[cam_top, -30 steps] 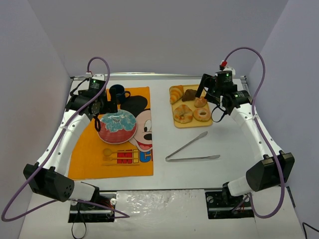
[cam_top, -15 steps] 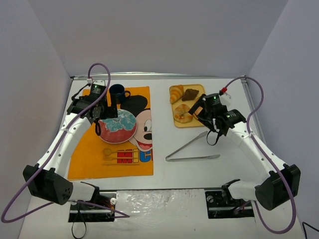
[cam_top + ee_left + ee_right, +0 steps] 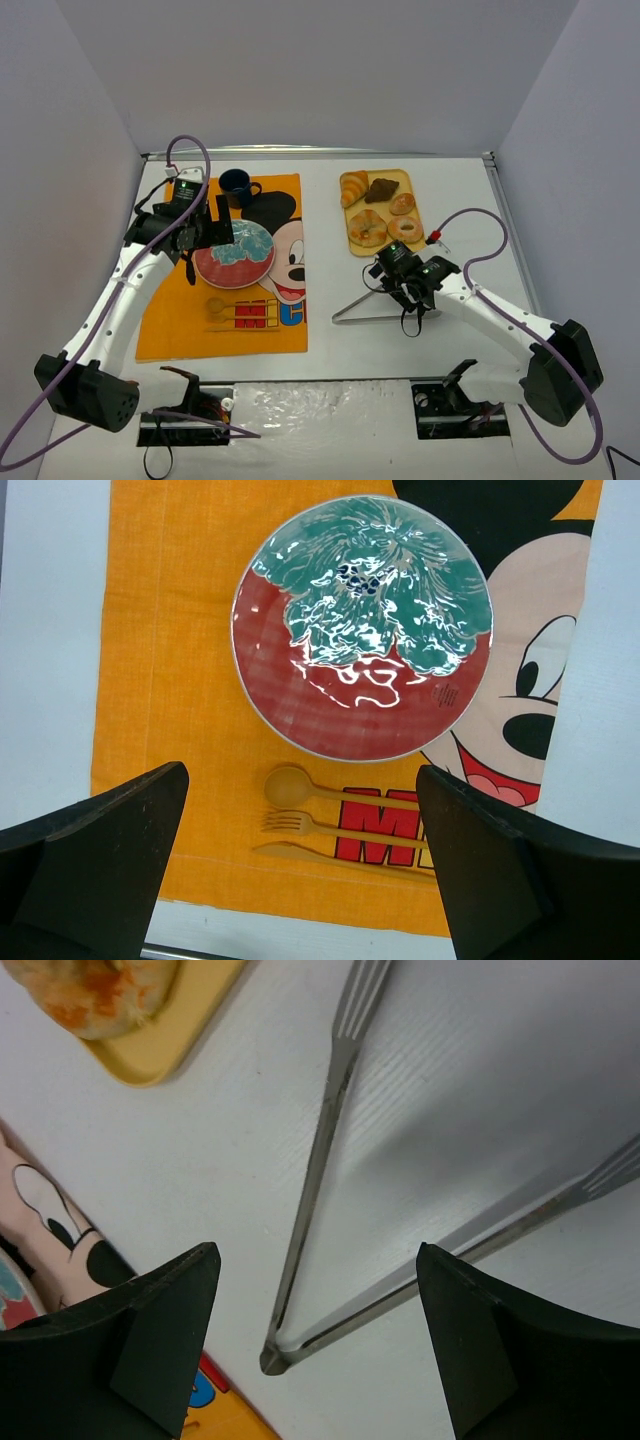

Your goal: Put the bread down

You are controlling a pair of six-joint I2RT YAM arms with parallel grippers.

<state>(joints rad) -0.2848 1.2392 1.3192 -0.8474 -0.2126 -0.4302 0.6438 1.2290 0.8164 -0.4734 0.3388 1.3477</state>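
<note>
The bread, a golden-brown croissant (image 3: 353,187), lies at the far left corner of the yellow tray (image 3: 392,246). The red and teal plate (image 3: 234,253) sits on the orange Mickey placemat (image 3: 170,300) and shows whole and bare in the left wrist view (image 3: 362,627). My left gripper (image 3: 207,228) hangs open and empty above the plate's left side (image 3: 300,880). My right gripper (image 3: 392,288) is open and empty just above the metal tongs (image 3: 355,306), its fingers either side of the hinge end (image 3: 315,1350). The croissant is out of both wrist views.
The tray also holds ring doughnuts (image 3: 368,228) and a dark chocolate pastry (image 3: 381,189). A blue mug (image 3: 236,183) stands behind the plate. A wooden spoon, fork and knife (image 3: 330,825) lie in front of the plate. The tongs (image 3: 325,1160) lie spread open on the white table.
My right arm has swung from over the tray toward me and down to the tongs. My left gripper has shifted slightly over the plate's left edge. The bread has not moved.
</note>
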